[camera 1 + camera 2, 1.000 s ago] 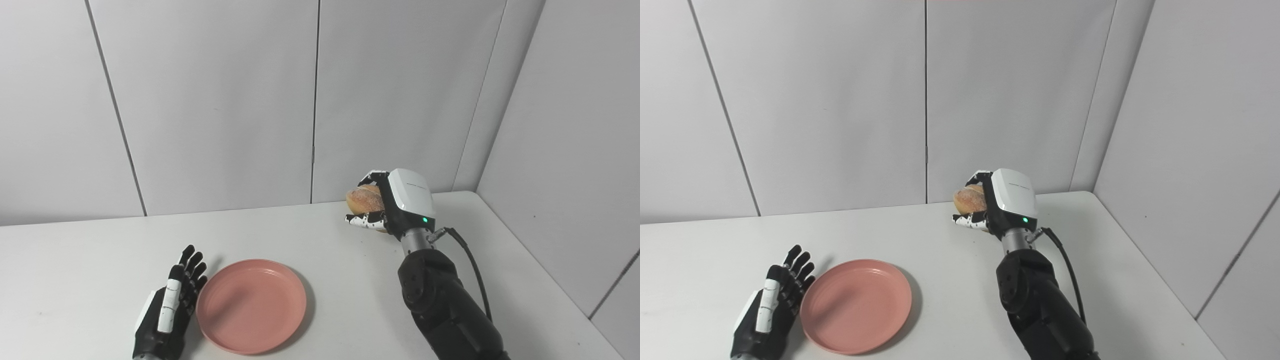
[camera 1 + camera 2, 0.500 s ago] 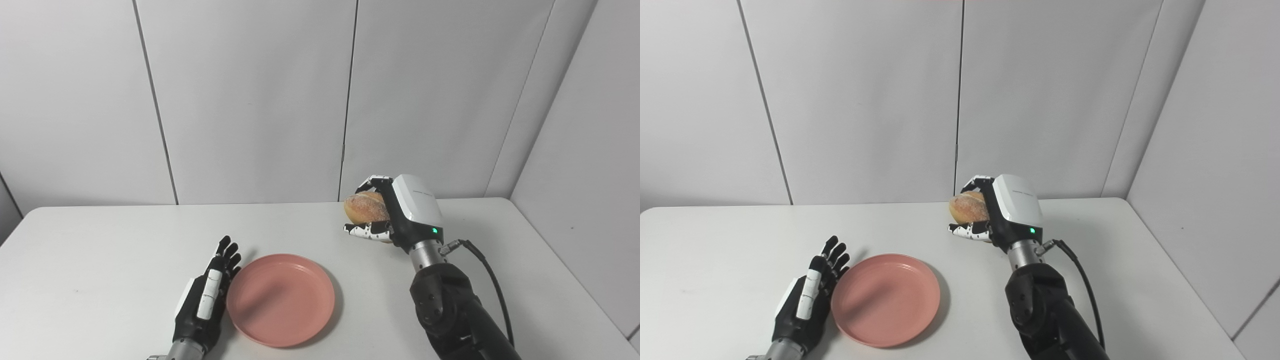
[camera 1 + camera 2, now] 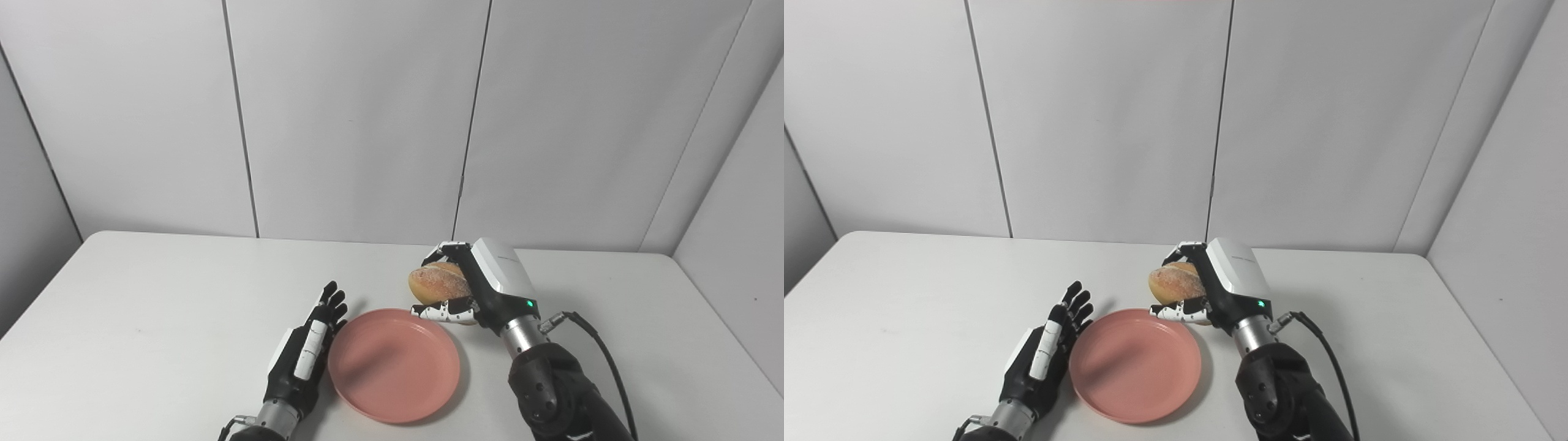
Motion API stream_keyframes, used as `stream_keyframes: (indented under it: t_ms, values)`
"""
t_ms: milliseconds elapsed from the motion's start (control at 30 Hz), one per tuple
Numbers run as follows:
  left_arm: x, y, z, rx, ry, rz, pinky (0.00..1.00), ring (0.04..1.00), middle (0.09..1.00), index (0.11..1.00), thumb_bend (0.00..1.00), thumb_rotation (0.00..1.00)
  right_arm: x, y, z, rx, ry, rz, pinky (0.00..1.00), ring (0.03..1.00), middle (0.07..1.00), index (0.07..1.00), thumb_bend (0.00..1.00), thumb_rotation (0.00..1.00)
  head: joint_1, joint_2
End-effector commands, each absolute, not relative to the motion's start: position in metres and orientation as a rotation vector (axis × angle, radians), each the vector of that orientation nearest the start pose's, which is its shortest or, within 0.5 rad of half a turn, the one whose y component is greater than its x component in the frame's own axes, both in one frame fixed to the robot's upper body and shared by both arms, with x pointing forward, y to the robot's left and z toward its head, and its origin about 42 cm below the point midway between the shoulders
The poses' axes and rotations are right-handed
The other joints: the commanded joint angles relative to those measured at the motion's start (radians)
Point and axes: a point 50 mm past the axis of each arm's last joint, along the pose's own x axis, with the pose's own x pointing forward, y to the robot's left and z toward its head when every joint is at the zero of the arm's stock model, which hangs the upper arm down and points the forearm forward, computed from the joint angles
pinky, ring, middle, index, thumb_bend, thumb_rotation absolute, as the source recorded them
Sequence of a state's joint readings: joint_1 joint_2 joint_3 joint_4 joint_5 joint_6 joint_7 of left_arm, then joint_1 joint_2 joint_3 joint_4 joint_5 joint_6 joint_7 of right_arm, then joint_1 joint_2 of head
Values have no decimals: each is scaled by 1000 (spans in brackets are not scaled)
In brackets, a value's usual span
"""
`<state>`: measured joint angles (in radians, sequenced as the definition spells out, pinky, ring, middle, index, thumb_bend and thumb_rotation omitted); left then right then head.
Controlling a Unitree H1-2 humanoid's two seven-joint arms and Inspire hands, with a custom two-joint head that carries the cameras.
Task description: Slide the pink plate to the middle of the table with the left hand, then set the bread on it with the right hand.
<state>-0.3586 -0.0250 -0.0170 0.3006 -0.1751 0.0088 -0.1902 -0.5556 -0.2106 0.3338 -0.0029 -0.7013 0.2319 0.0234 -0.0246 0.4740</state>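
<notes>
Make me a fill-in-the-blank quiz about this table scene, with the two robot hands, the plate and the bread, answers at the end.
1. The right robot hand is closed on the ____.
2. The left robot hand, fingers apart, lies beside the edge of the ____ plate.
3. The bread is above the plate's far-right rim; the plate's inside is ____.
4. The plate rests on a ____ table.

Answers: bread; pink; empty; white

I see a lab test cell: a bare white table (image 3: 153, 294) enclosed by plain grey wall panels (image 3: 355, 116).
</notes>
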Motion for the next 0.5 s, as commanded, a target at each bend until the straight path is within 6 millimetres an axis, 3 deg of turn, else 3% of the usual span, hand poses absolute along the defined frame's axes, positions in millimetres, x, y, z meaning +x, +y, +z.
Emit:
stream_keyframes:
  t_ms: [0, 467]
  values:
    - [375, 145, 98, -207, 92, -297, 982, 1000, 1000, 1000, 1000, 872, 414, -138, 274, -975, -517, 157, 121, 175, 264, 480, 505, 151, 5, 3]
    - [373, 139, 101, -203, 92, -308, 968, 1000, 1000, 1000, 986, 878, 417, -121, 242, -943, -435, 277, 128, 184, 274, 477, 503, 152, 38, 21]
